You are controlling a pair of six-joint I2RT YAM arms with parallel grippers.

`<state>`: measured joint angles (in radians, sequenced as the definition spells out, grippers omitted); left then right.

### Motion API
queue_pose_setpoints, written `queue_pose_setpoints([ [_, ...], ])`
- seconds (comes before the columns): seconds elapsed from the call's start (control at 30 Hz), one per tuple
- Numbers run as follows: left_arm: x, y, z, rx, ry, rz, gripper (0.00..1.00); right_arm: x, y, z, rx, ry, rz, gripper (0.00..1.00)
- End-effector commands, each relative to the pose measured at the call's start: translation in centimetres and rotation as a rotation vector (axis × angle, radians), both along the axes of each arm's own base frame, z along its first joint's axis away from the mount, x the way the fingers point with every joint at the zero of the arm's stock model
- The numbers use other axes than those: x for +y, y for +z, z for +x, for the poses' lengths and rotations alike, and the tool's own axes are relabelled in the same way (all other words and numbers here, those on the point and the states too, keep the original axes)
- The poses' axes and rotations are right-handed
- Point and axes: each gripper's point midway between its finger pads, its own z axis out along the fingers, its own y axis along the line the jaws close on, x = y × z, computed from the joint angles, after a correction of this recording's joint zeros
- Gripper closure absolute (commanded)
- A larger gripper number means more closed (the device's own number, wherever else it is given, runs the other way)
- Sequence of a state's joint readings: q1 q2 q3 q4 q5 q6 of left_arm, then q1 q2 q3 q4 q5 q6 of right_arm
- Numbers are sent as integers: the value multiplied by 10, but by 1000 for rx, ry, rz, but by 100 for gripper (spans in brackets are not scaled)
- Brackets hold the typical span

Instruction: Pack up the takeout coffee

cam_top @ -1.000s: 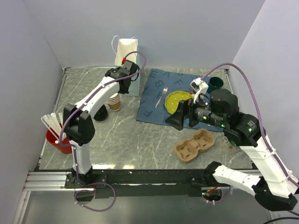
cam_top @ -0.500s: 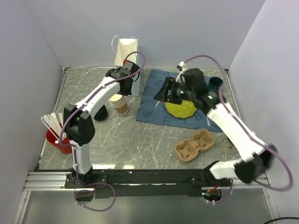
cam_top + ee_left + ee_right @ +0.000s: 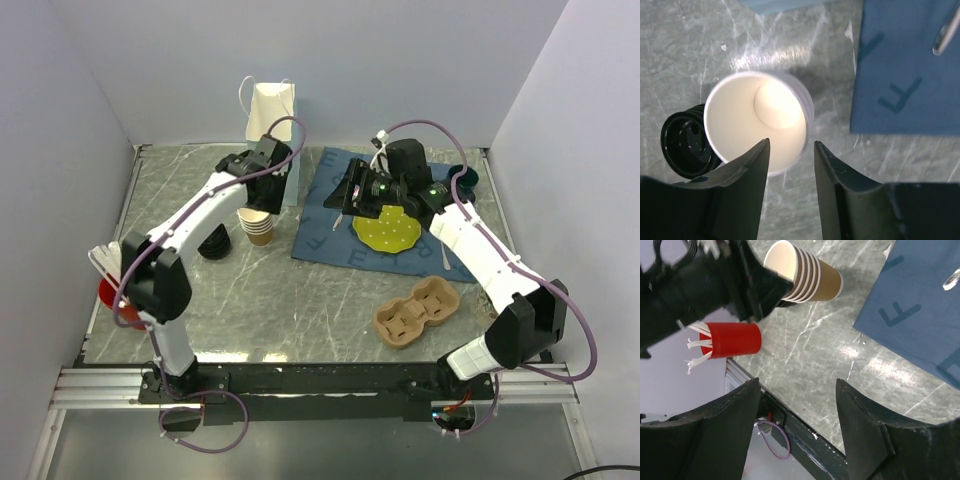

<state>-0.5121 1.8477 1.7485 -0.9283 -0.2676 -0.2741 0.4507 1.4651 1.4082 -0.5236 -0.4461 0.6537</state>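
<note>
A yellow plate (image 3: 390,232) lies on the blue mat (image 3: 318,225), with stacked paper cups (image 3: 259,228) just left of the mat.

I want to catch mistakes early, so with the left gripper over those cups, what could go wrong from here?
1. The open left gripper hangs over the stack of lidless cups, with the pile of black lids beside it, so it may grab the wrong thing.
2. The pile of lids stands right next to the stack, so a nudge to the stack could tip it.
3. The right gripper, also open, faces the same spot, so the arms could collide.
</note>
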Motion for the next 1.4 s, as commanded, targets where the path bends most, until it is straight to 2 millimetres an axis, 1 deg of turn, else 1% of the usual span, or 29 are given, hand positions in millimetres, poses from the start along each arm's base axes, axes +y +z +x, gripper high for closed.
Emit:
queue_pose_setpoints([
  [0.0,-5,35,-11,-100,-162,-52,53,8,30,9,-74,36,51,31],
  [0.03,-2,31,-15,-89,-175,-38,54,9,28,11,-69,38,49,31],
  [0.07,0,34,-17,-95,-187,-36,54,10,28,12,-68,40,48,31],
  [0.13,1,30,-21,-85,-221,-41,55,13,27,14,-63,56,50,32],
  [0.17,1,33,-19,-99,-227,-58,57,14,26,15,-62,57,51,32],
  [0.2,-1,29,-22,-82,-245,-75,57,15,24,16,-56,58,50,34],
  [0.27,2,26,-18,-82,-253,-87,60,16,22,19,-53,60,51,34],
  [0.3,0,24,-19,-75,-269,-105,61,18,19,21,-49,63,50,35],
  [0.37,4,21,-14,-66,-272,-111,65,21,20,24,-50,67,66,35],
  [0.4,2,23,-12,-66,-283,-127,65,24,15,27,-38,67,69,36],
  [0.47,1,20,-9,-56,-297,-148,65,27,15,35,-41,59,79,36],
  [0.5,0,20,-6,-63,-299,-152,65,30,9,40,-32,57,78,37],
  [0.53,1,20,-4,-66,-299,-153,65,32,9,43,-27,54,87,37],
  [0.57,0,15,-2,-55,-296,-147,66,35,10,48,-39,51,100,37],
  [0.6,1,13,0,-52,-291,-140,67,39,5,51,-28,57,107,39],
  [0.63,2,10,1,-46,-288,-134,68,41,5,54,-24,57,120,40],
  [0.7,-3,5,-1,-27,-305,-155,69,46,3,60,-17,64,131,41],
  [0.8,-6,-1,-3,-10,-349,-150,68,51,-4,64,-3,78,132,41],
  [0.9,-3,-9,-1,2,-342,-131,71,52,-8,66,1,89,123,41],
  [0.93,-3,-11,-1,7,-340,-127,74,53,-7,66,-3,94,123,41],
  [0.97,-3,-13,0,12,-337,-124,74,53,-8,67,-5,96,120,41],
  [1.0,-2,-10,2,5,-329,-116,73,54,-9,67,-4,98,118,41],
  [1.07,-1,-6,5,-5,-323,-114,66,54,-10,66,-3,107,113,42],
  [1.1,0,-1,8,-21,-314,-107,65,53,-10,66,-4,107,113,42],
  [1.17,2,5,12,-35,-300,-98,64,53,-12,65,-1,112,110,42],
  [1.2,1,15,16,-56,-296,-99,64,53,-11,64,-3,112,110,43],
  [1.27,0,24,19,-72,-299,-104,63,53,-14,64,2,114,110,43],
  [1.3,-1,33,20,-88,-296,-109,62,53,-15,63,6,117,109,43],
  [1.37,-6,40,17,-94,-315,-138,62,53,-17,63,10,117,108,43],
])
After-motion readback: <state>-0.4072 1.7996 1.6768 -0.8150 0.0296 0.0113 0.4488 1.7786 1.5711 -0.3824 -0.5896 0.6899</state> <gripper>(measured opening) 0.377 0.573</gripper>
